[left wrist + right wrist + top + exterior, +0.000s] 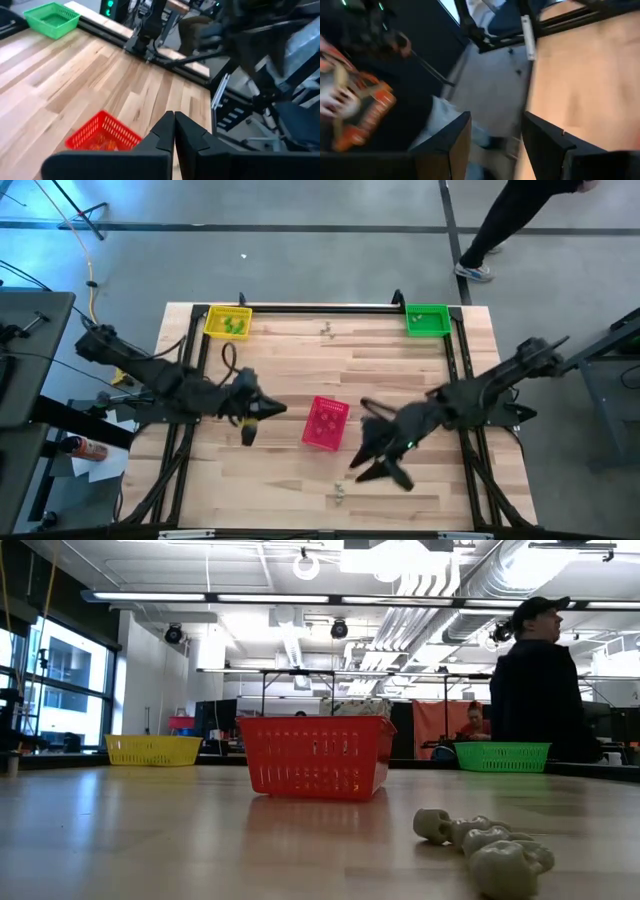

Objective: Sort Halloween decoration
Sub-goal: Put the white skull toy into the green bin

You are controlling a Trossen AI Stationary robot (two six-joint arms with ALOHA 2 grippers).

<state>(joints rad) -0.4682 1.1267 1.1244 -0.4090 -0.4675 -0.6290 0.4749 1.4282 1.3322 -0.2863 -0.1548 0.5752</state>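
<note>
Our left pincer point(173, 131) is pressed together, empty; our right pincer point(385, 463) stands apart. Just beyond the right one lies a small pale bone-shaped plastic trinket point(340, 493) on the bench point(300, 370). We judge it light, stiff and slippery: pinch its narrow shaft.

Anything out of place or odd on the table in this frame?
Mostly tidy: the yellow basket, green basket and red basket all stand upright. Two pale trinkets lie loose outside any basket, one near the front edge, one at the far edge. Nothing looks spilled or damaged.
</note>
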